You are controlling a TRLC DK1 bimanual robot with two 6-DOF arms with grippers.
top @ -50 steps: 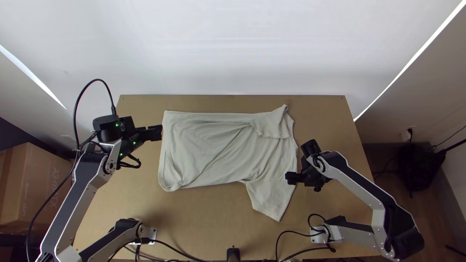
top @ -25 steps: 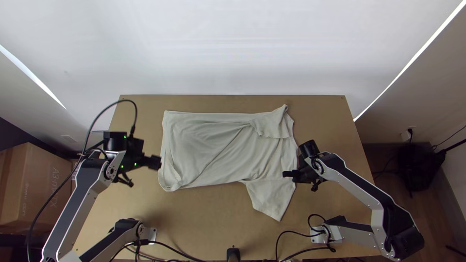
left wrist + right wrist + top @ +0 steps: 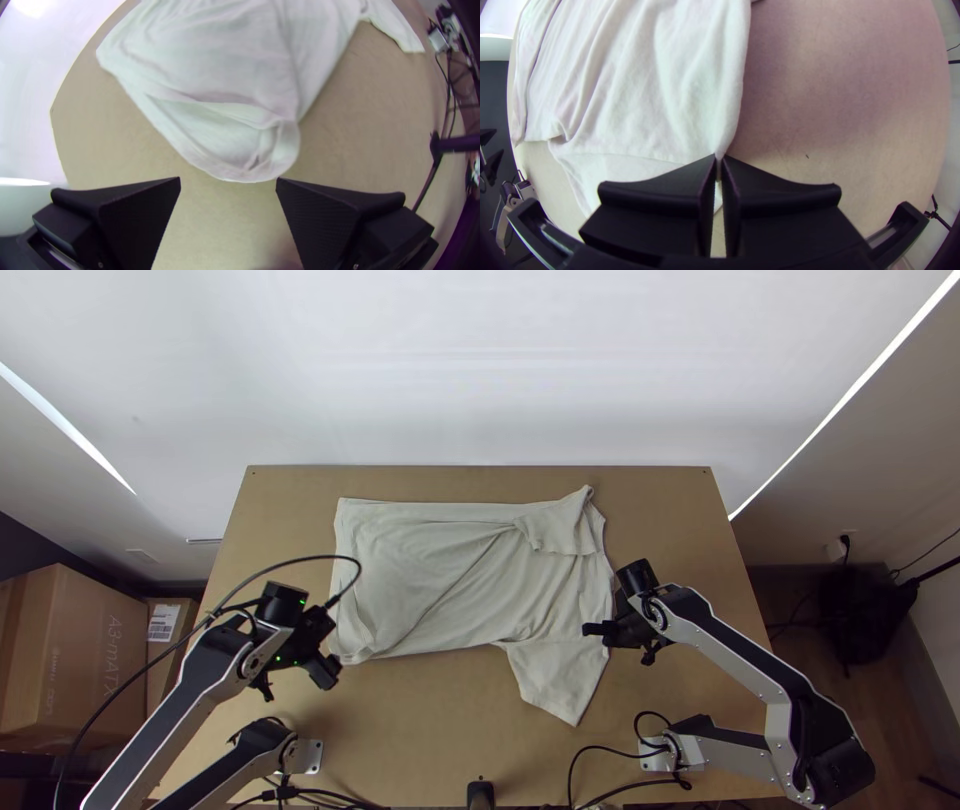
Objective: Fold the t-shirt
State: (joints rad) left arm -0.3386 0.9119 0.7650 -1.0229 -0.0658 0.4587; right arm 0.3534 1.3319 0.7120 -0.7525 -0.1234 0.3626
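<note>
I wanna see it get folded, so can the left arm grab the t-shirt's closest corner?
Probably yes. The left end effector is open beside that corner of the t-shirt, with nothing between them. I can't tell how high it is.

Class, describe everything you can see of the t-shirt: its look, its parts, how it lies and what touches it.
The t-shirt is pale, plain, soft-looking cloth, lying mostly spread on the table, with diagonal wrinkles across its body. Its hem end points towards the left arm's side, gaping near one corner. The near sleeve extends flat towards the table's near edge; the far sleeve looks folded over and rumpled. The right gripper pinches the edge by the near sleeve.
</note>
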